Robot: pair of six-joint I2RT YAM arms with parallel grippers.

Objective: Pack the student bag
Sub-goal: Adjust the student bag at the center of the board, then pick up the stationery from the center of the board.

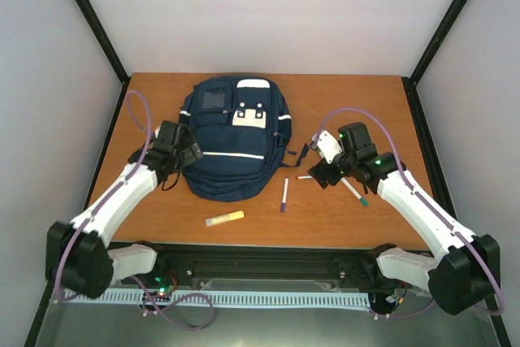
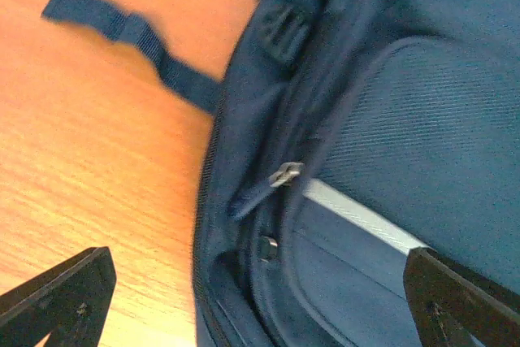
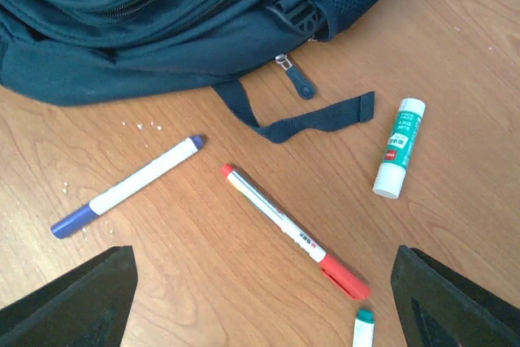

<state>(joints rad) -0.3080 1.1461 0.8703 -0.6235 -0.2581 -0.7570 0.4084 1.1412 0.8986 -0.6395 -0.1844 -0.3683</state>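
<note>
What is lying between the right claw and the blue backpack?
The right wrist view shows it: between the open right gripper and the student bag lie a white-and-blue marker, a red-capped pen and the bag's loose strap.

We show the student bag (image 1: 227,152) in matt navy woven cloth, finely ribbed on its pocket panel, with a smooth pale stripe (image 2: 357,215), a dull metal zipper pull (image 2: 286,174) and a coarse webbing strap (image 3: 313,123). The table (image 1: 341,217) we read as smooth wood grain with a soft sheen. The blue-capped marker (image 3: 134,184), red-capped marker (image 3: 284,225) and glue stick (image 3: 400,148) are glossy plastic.
</note>
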